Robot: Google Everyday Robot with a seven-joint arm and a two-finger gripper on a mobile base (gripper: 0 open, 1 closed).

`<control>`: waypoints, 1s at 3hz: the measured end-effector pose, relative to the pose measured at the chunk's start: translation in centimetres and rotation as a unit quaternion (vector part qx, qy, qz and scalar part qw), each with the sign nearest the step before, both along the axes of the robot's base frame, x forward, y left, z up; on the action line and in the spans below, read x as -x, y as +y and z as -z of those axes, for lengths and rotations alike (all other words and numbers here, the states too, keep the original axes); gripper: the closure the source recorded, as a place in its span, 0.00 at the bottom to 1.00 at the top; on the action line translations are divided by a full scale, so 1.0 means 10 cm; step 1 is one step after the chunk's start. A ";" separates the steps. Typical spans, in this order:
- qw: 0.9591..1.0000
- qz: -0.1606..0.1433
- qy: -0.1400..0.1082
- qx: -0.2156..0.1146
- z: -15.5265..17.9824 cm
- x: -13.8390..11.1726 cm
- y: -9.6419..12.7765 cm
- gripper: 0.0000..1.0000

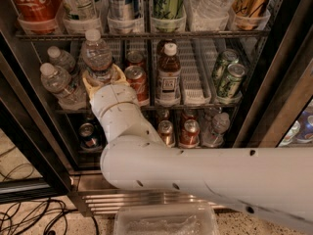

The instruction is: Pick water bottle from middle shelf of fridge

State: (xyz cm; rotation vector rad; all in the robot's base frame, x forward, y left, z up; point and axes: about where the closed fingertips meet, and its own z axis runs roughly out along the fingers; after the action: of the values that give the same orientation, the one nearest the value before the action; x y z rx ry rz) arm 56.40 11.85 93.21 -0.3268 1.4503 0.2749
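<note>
My gripper (101,77) is shut on a clear ribbed water bottle (97,54) with a white cap, holding it by its lower body. The bottle stands upright, raised in front of the left part of the middle shelf (193,89) of the fridge (274,77). Two more water bottles (58,84) stay on that shelf to the left, one in front and one (62,58) behind. My white arm (195,173) runs from the lower right up to the gripper and hides the shelf edge below the bottle.
On the middle shelf are red soda cans (137,80), a brown-drink bottle (168,75) and green cans (226,75). The top shelf holds a Coca-Cola can (32,1) and other drinks. Cans sit on the lower shelf (188,131). Cables (24,214) and a clear tray (166,219) lie below.
</note>
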 end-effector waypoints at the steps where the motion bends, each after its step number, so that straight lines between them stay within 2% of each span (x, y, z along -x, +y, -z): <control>1: 1.000 -0.013 0.026 -0.003 0.06 0.12 -0.07 1.00; 3: 0.994 -0.048 0.093 -0.026 0.23 0.60 -0.32 1.00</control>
State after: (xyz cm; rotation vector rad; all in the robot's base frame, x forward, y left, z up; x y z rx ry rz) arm 50.35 8.63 90.91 -0.3356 1.6096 0.4300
